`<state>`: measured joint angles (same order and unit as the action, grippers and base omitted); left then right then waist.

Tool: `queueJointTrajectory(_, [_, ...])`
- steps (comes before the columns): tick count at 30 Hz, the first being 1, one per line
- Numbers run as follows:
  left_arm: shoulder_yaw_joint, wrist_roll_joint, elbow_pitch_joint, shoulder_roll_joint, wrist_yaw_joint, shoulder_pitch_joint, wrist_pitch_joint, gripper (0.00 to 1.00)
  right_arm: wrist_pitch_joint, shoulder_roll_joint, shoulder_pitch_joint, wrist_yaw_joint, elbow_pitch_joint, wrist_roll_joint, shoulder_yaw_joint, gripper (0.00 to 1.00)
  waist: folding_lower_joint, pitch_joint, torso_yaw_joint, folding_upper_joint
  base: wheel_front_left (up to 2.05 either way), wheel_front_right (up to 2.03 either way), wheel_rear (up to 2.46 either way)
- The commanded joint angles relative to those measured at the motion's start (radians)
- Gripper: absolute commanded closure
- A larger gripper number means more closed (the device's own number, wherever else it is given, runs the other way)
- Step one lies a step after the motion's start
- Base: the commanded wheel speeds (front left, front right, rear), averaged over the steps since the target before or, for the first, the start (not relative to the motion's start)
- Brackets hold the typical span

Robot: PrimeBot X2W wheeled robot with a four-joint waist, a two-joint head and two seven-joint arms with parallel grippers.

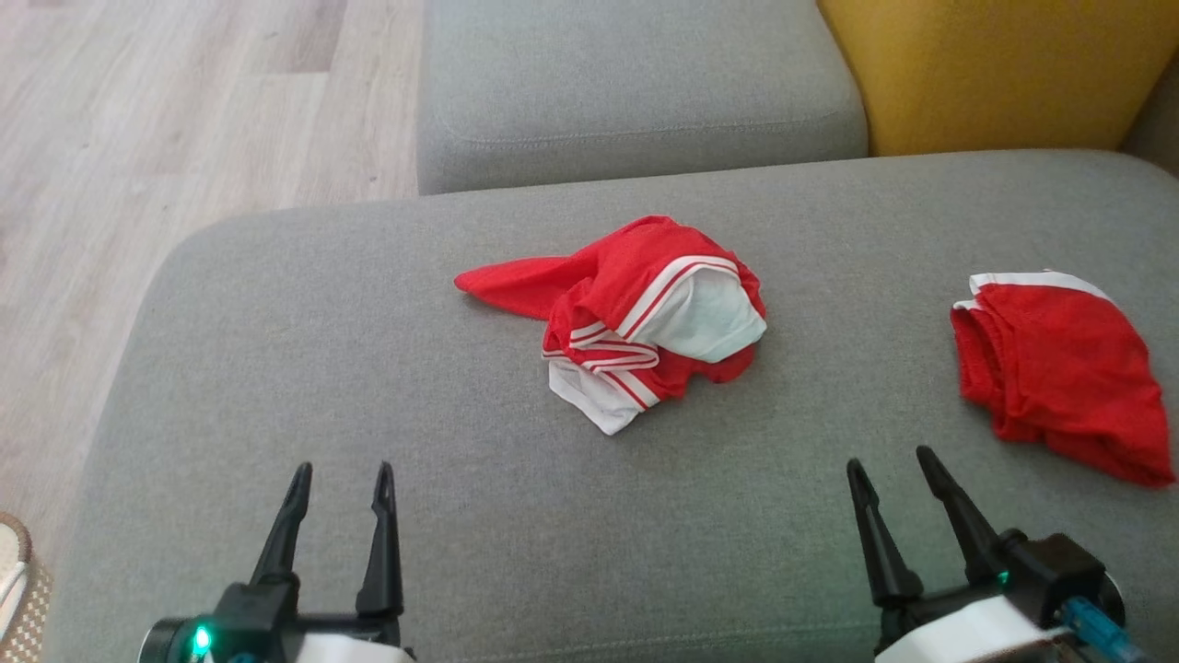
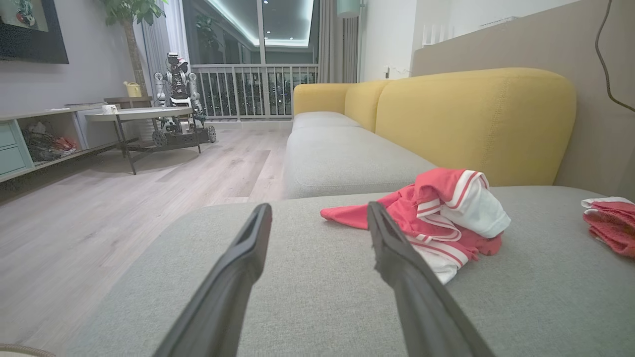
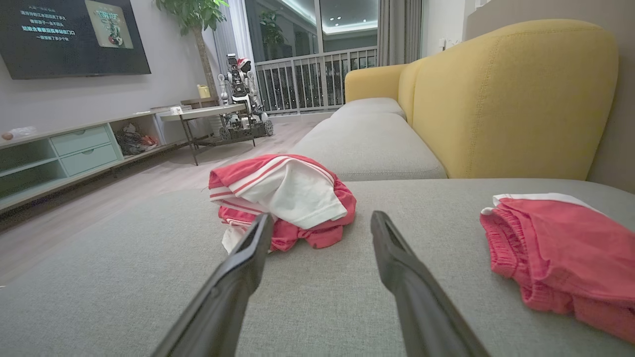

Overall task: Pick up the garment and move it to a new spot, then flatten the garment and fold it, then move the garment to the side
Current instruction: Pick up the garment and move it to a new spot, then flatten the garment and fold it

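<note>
The garment [image 1: 645, 313] is a red and white heap in the middle of the grey sofa seat [image 1: 368, 368]. It is all crumpled up, and nothing touches it.

The left gripper [image 1: 343, 474] and the right gripper [image 1: 889, 460] both hang low near the front of the seat. Both have their fingers spread wide, and both hold nothing.

The heap lies ahead of both grippers and between them. For the left gripper it is ahead and to the right. For the right gripper it is ahead and to the left. The right one looks a little nearer. The heap is longer from side to side, with a pointy red flap sticking out toward the robot's left.

The head view shows the heap's shape from above, and the gap to each gripper. The wrist views look from low down, so they show how high the heap stands and that a white part sits on top. It is too bunched up to tell where its edges are.

Another red garment [image 1: 1059, 387] lies well apart on the robot's right. It looks folded already, so I think the middle heap is the one to pick up.
</note>
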<state>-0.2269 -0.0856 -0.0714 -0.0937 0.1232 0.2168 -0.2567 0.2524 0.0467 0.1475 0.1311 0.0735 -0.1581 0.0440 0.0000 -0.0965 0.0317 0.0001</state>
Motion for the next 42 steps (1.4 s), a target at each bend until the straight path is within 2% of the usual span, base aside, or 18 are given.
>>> queueJointTrajectory(1, [0.045, 0.009, -0.032, 0.012, -0.002, -0.031, -0.005, 0.00, 0.009, 0.004, -0.024, 0.000, -0.035, 0.007, 0.027, 0.00, 0.0000, -0.005, -0.001, -0.0001, 0.00, 0.00, 0.00])
queueJointTrajectory(14, [0.060, 0.032, -0.004, 0.033, -0.031, -0.009, -0.005, 0.00, 0.009, 0.004, -0.010, 0.000, -0.032, 0.007, 0.041, 0.00, 0.0000, -0.023, -0.001, -0.0001, 0.00, 0.00, 0.00])
queueJointTrajectory(30, [0.065, 0.027, 0.018, 0.041, -0.045, -0.010, -0.005, 0.00, 0.009, 0.004, -0.013, 0.000, -0.035, 0.017, 0.051, 0.00, 0.0000, -0.011, -0.017, -0.0001, 0.00, 0.00, 0.00])
queueJointTrajectory(35, [0.044, 0.023, 0.054, 0.042, -0.081, -0.030, -0.005, 0.00, 0.009, 0.004, -0.024, 0.000, -0.043, 0.027, 0.056, 0.00, 0.0000, 0.013, -0.030, -0.0001, 0.00, 0.00, 0.00])
queueJointTrajectory(42, [-0.043, 0.057, 0.199, 0.042, -0.179, -0.156, -0.005, 0.00, 0.009, 0.004, -0.049, 0.000, -0.048, 0.049, 0.067, 0.00, 0.0000, 0.080, -0.051, -0.0001, 0.00, 0.00, 0.00])
